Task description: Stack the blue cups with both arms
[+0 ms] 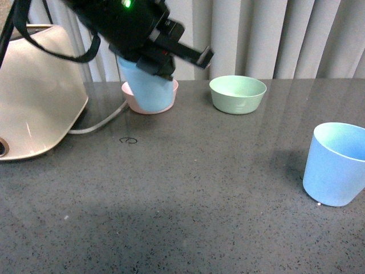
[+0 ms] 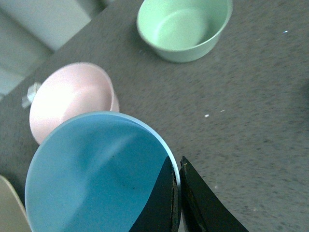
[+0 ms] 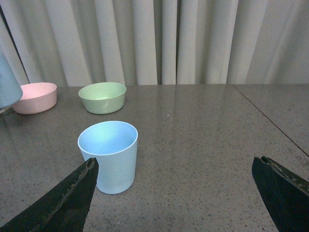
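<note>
Nearest to me, on the right of the table (image 1: 188, 194), one blue cup (image 1: 335, 164) stands upright with its mouth open to the ceiling. My right pincer (image 3: 174, 166) hangs low in front of it, fingers spread wide and holding nothing. The cup sits ahead of that gap, nearer one finger than the other, so my right arm is plainly the closer one to it. Farther back and well to the left, my left pincer (image 2: 177, 164) is clamped on the rim of the other blue cup (image 1: 147, 85), one finger inside the wall and one outside. It carries that cup slightly tilted, base down, just by the pink bowl (image 2: 67, 96). The green bowl (image 1: 237, 94) sits beyond, between the two cups. I judge that stacking turns on bringing the carried cup rightward and nearer until its base is above the standing cup's mouth.
</note>
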{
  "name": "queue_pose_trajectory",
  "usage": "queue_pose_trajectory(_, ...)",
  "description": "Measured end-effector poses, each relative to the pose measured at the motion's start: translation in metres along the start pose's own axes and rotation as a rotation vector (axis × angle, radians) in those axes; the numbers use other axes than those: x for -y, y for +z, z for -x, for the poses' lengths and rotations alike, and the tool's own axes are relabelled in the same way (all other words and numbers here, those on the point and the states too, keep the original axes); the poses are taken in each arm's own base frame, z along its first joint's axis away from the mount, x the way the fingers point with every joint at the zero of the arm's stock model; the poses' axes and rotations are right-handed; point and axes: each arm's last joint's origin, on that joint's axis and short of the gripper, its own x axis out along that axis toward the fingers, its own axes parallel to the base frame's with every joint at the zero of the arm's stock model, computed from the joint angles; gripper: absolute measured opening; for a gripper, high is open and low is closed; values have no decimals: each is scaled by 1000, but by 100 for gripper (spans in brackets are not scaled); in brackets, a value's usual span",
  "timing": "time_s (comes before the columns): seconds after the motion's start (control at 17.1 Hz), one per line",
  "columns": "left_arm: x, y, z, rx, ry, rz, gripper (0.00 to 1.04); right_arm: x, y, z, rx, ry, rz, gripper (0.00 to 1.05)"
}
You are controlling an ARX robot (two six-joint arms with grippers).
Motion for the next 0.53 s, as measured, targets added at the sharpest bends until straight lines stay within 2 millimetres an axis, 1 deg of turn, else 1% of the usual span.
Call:
queue_pose_trajectory(0.06, 13, 11, 18, 29, -50, -48, 2, 0, 0, 0, 0, 0, 0, 98)
queue_pose_trajectory(0.12, 23, 16, 30, 37, -87, -93, 2, 0, 0, 0, 0, 0, 0, 98)
queue_pose_trajectory(0.18, 35, 18, 42, 42, -129, -137, 2, 0, 0, 0, 1, 0, 0, 98)
queue_pose_trajectory(0.23, 44, 16, 50, 33, -163, -175, 2, 0, 0, 0, 0, 0, 0, 98)
queue_pose_trajectory(0.35, 58, 6, 60, 1, -222, -232, 2, 0, 0, 0, 0, 0, 0, 98)
queue_pose_trajectory(0.41, 63, 4, 61, -2, -240, -258, 2, 0, 0, 0, 0, 0, 0, 98)
queue_pose_trajectory(0.53, 66, 3, 58, -3, -249, -285, 2, 0, 0, 0, 0, 0, 0, 98)
